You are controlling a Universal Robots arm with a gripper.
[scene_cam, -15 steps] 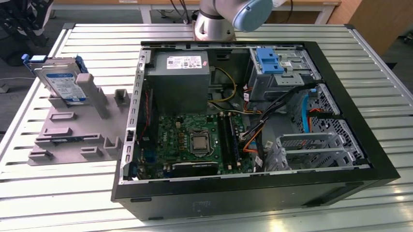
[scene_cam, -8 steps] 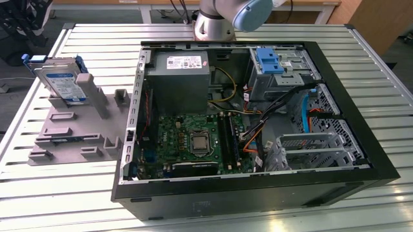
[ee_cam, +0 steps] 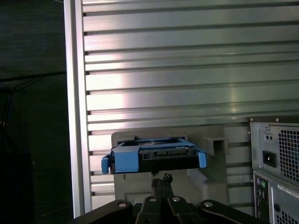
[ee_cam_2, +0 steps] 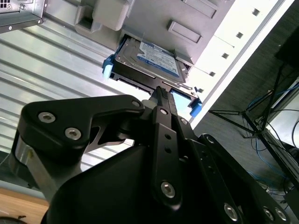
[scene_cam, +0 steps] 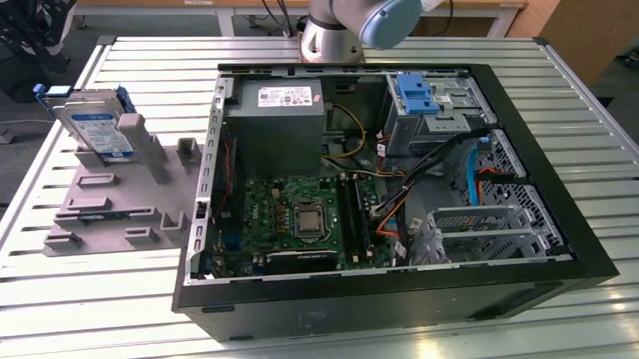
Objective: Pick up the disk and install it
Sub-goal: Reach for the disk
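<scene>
The disk (scene_cam: 95, 127) is a silver drive with a white-and-blue label in a blue bracket. It stands tilted in a slot of the grey fixture (scene_cam: 120, 202) at the exterior view's left, beside the open computer case (scene_cam: 399, 299). In both wrist views my gripper (ee_cam: 161, 178) hangs a short way from the disk (ee_cam: 154, 156), apart from it, with its black fingertips pressed together and nothing between them. In the second wrist view the gripper (ee_cam_2: 159, 91) points at the connector edge of the disk (ee_cam_2: 149, 58).
The case lies open on a slatted metal table (scene_cam: 150, 60). Inside are a green motherboard (scene_cam: 299, 217), a grey power supply (scene_cam: 274, 112), loose cables and drive cages with a blue latch (scene_cam: 420, 93). The arm's base (scene_cam: 334, 34) stands behind the case.
</scene>
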